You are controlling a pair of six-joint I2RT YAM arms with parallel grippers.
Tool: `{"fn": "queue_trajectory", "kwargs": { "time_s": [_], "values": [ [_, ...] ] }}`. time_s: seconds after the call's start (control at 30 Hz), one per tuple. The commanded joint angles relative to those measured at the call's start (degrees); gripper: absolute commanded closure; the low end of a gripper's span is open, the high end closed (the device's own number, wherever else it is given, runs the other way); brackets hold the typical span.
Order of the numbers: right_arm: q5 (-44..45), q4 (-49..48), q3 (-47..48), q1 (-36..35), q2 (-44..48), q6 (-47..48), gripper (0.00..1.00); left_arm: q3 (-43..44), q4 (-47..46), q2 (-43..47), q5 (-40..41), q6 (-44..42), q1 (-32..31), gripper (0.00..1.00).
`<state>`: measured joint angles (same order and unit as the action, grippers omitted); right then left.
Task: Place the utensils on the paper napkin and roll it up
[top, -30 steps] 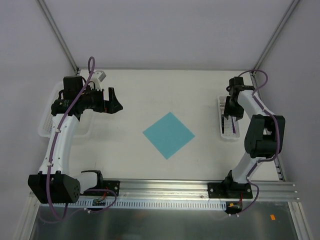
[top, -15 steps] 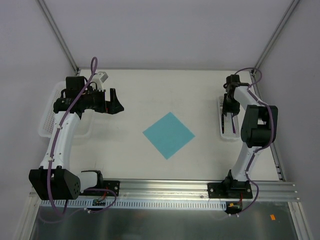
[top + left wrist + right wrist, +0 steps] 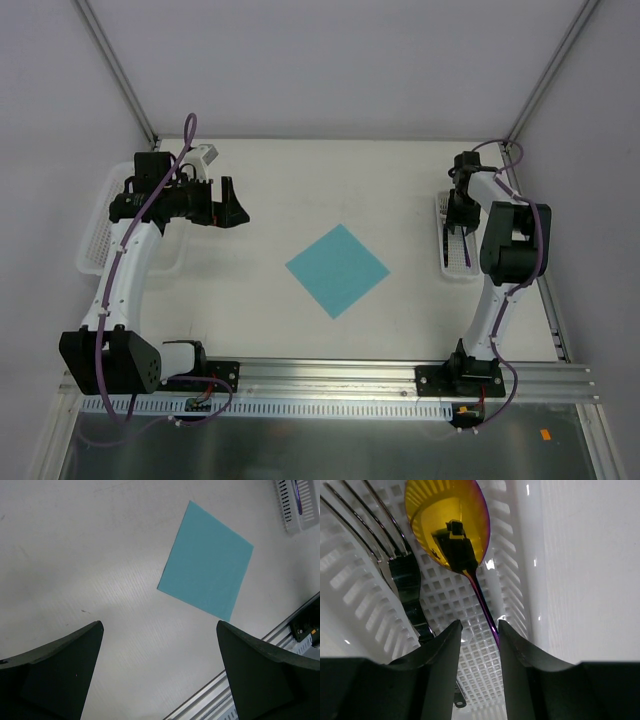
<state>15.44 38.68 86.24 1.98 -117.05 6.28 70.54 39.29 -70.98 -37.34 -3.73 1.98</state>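
Setting: a white counter (image 3: 300, 190) enclosed by plain pale walls (image 3: 320, 60), with a metal rail (image 3: 330, 375) along its near edge carrying both arm bases.
Paper napkin (image 3: 337, 270): a teal square lying flat and unrolled at the middle of the counter, turned corner-on like a diamond, with nothing on it.
Left gripper (image 3: 234, 203): held above the counter on the far left, well apart from the napkin. In its wrist view the two dark fingers (image 3: 60, 675) stand wide apart with only bare counter between them, so it holds nothing.
Basket (image 3: 88, 255): a white mesh basket at the counter's left edge, partly under the left arm.
Cutlery tray (image 3: 447, 262): a narrow white perforated tray at the right edge, well apart from the napkin.
Spoon (image 3: 447, 522): lies in the tray, its bowl mirror-bright gold with a purple rim and its thin purple handle running toward the camera.
Fork (image 3: 380, 540): lies just beside the spoon in the same tray, its tines pointing away.
Right gripper (image 3: 477, 630): lowered into the tray, fingers only a narrow gap apart. The spoon handle runs into that gap close to one finger, but the gap is wider than the handle and nothing is clamped.
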Motion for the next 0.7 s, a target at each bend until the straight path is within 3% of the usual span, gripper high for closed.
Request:
{"fn": "queue_trajectory", "kwargs": {
  "time_s": [0.0,0.4,0.53,0.67],
  "values": [
    [-3.38,-0.62,1.57,0.66,-1.95,-0.48,0.60,0.91,-0.88,-0.12,-2.38,-0.58,0.57,0.01],
    [-7.36,-1.41,1.66,1.10,-1.60,-1.27,0.86,2.49,-0.79,-2.49,-3.44,0.39,0.57,0.01],
    [-6.57,-1.32,1.65,1.10,-0.45,-0.84,1.00,2.85,-0.70,-3.29,-3.09,0.30,0.57,0.01],
    [-7.18,-1.41,1.39,1.19,1.38,-0.57,1.00,3.37,-0.62,-3.73,-3.70,-0.23,0.57,0.01]
  ]
}}
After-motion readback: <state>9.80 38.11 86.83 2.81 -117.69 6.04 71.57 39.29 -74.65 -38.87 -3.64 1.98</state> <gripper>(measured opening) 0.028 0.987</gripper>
